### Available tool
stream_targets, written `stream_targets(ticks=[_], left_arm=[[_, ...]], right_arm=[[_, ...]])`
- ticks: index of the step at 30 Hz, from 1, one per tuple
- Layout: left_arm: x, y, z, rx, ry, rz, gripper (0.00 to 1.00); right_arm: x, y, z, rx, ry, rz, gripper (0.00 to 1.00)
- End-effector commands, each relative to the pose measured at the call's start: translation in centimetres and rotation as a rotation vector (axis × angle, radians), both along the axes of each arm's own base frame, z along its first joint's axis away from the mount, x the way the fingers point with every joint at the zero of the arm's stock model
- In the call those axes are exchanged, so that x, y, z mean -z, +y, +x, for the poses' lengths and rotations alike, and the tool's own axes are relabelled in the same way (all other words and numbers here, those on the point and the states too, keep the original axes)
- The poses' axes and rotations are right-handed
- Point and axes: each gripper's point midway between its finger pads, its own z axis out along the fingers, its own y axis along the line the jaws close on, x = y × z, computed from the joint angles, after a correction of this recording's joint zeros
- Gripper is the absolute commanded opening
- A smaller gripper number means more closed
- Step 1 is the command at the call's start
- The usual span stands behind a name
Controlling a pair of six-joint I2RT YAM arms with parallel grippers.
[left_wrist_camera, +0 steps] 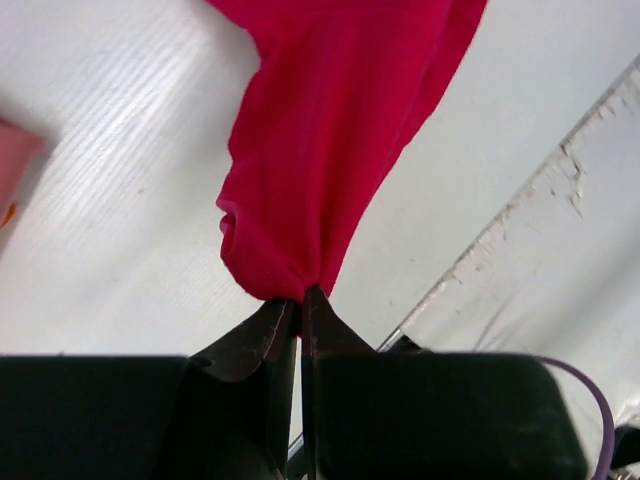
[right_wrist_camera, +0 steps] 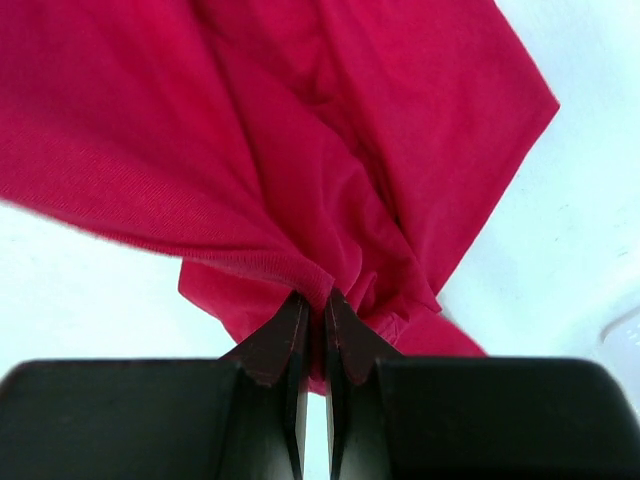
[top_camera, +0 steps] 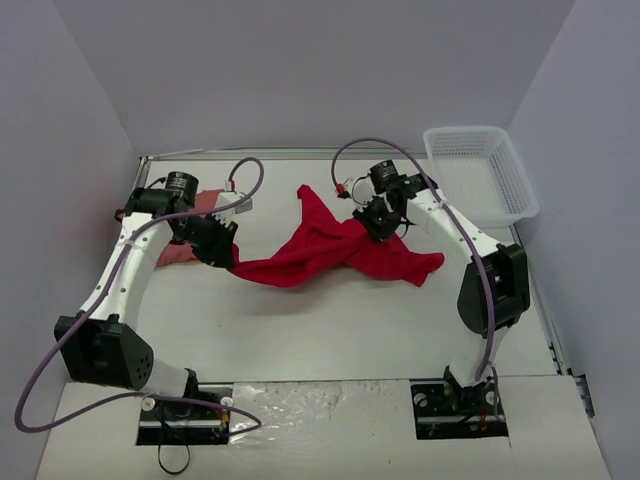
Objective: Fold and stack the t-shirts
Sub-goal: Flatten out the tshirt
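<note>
Your left claw (top_camera: 232, 262) is clenched on the red t-shirt (top_camera: 330, 250). In the left wrist view the two dark fingertips meet with a bunched fold of red cloth pinched between them, and the cloth runs away from the tips in a narrow gathered band. Your right claw (top_camera: 372, 228) is clamped on the same shirt. Its wrist view shows the tips pressed together on a puckered fold, with the fabric fanning out wide above them.

From the top camera, the red t-shirt stretches between your two claws across the middle of the counter (top_camera: 330, 330), somewhat nearer the far edge than the near one. The left claw has its left end and the right claw grips it right of centre. One pointed flap reaches toward the far edge, between the claws. Another flap spreads past the right claw toward the right edge and lies on the counter. You cannot tell from these views how much of the middle of the shirt is off the surface.

A salmon pink t-shirt (top_camera: 180, 252) lies folded by the left edge, partly hidden under your left arm, just beside the left claw. It also shows as a pink corner at the left border of the left wrist view. A white mesh basket (top_camera: 480, 175) sits at the far right corner, well apart from the red shirt.
</note>
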Motion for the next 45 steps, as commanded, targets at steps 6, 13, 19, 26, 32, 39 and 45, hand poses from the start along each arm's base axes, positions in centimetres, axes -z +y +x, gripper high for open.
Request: stream_targets(ticks=[6,13,19,26,32,39,45], left_arm=[[1.2,-3.2,-6.3,0.319,0.113,-0.020,0.02],[3.4,-6.9,-8.6,0.515,0.180,0.018,0.02],[5.6,-10.5,-11.1,0.710,0.221,0.083,0.02],[7.2,-13.1,-10.9,0.753,0.205,0.144,0.63],[2.9,-13.3,-5.4,0.604,0.077,-0.009,0.65],[1.8,-11.1,6.1,0.228,-0.129,-0.065,0.52],[3.5,-11.8,13.0,0.126,-0.257,-0.091,0.57]], right_arm=[[0.9,-1.1,2.5,0.058,0.026,-0.017,0.00],[1.0,-1.1,3.5,0.080,0.024,-0.014,0.00],[1.0,-1.6,3.4,0.091,0.028,-0.020,0.00],[0.8,-2.2,2.2,0.081,0.028,-0.031,0.00],[1.1,-2.8,0.8,0.072,0.053,-0.042,0.00],[1.2,-3.3,-1.0,0.066,0.077,-0.042,0.00],[1.6,-3.5,-1.6,0.078,0.101,-0.037,0.00]])
